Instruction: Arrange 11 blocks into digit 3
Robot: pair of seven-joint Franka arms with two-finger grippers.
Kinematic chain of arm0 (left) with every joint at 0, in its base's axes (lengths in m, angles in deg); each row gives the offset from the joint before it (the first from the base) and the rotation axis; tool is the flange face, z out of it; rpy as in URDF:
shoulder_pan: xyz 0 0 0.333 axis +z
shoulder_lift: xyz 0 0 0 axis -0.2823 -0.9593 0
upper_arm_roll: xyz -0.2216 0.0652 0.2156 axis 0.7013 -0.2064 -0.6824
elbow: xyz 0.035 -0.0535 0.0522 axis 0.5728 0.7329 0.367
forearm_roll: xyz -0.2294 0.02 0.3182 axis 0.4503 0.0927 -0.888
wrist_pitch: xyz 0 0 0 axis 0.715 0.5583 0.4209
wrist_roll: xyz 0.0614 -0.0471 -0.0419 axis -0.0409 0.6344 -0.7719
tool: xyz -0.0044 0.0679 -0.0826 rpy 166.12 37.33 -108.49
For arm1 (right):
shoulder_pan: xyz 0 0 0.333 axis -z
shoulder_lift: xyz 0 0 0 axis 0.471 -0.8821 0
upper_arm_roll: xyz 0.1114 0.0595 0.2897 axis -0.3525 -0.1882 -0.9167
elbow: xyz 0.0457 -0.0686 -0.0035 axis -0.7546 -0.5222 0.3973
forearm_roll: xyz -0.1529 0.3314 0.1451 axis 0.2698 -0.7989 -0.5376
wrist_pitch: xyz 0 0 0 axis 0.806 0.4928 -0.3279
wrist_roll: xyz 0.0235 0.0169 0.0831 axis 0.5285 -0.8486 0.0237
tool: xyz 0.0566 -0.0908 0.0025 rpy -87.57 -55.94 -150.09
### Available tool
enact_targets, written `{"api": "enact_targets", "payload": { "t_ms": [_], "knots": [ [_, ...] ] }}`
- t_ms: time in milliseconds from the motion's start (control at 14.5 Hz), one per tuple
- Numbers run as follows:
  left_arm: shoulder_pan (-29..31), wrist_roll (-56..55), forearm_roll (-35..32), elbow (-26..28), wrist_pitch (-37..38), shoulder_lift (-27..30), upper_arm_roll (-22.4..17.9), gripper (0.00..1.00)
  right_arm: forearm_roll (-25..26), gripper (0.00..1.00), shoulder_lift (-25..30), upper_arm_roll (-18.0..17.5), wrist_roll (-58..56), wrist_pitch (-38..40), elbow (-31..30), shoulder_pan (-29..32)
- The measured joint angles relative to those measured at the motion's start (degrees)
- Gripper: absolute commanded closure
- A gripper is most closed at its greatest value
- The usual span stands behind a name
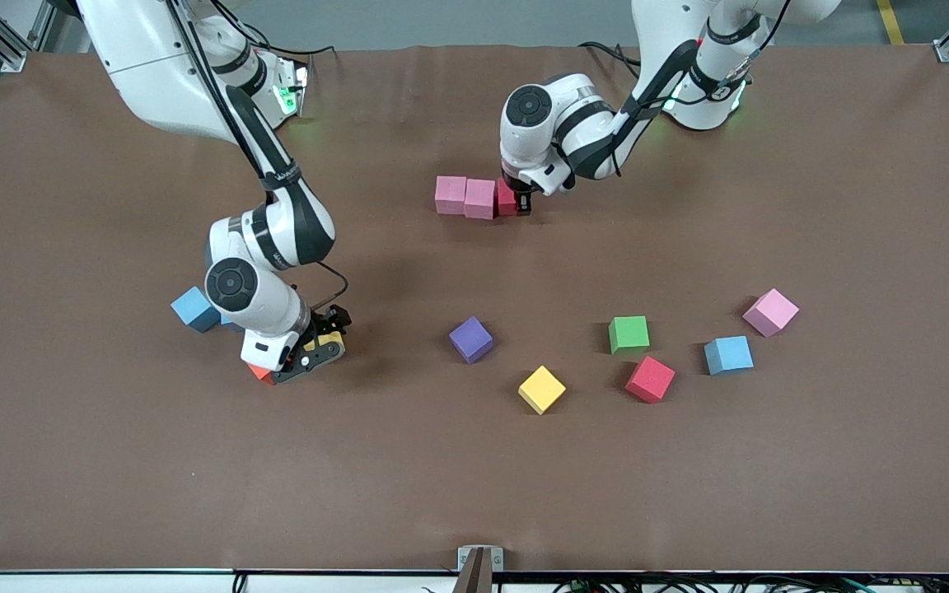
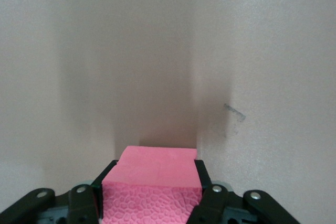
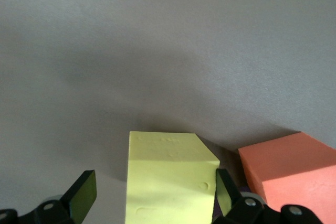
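Left gripper [image 1: 521, 203] clamps a red block [image 1: 507, 198] touching the end of two pink blocks [image 1: 465, 197]. Right gripper [image 1: 315, 349] stands wide around a yellow block [image 3: 169, 177], orange block [image 3: 291, 169] just beside; bare table [image 1: 689, 478] nearer the camera.

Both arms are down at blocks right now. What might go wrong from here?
1. The left hand is shut on a red block pressed against the pink pair; a skewed release could nudge that row out of line.
2. The right hand stands open around a yellow block, with an orange block close beside it; one finger sits between them and might shove the orange block when closing.
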Motion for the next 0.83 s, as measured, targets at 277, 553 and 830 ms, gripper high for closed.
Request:
{"api": "enact_targets", "payload": {
  "t_ms": [277, 553, 830],
  "knots": [
    [0.0, 0.0, 0.0, -0.4, 0.0, -0.2, -0.1, 0.78, 0.0, 0.00, -0.9, 0.0, 0.0, -0.1, 0.0, 0.0],
    [0.1, -0.8, 0.0, -1.2, 0.0, -0.2, -0.3, 0.78, 0.0, 0.01, -1.0, 0.0, 0.0, -0.1, 0.0, 0.0],
    [0.1, -0.9, 0.0, -1.5, 0.0, -0.3, -0.3, 0.78, 0.0, 0.37, -1.9, 0.0, 0.2, -0.1, 0.0, -0.1]
  ]
}}
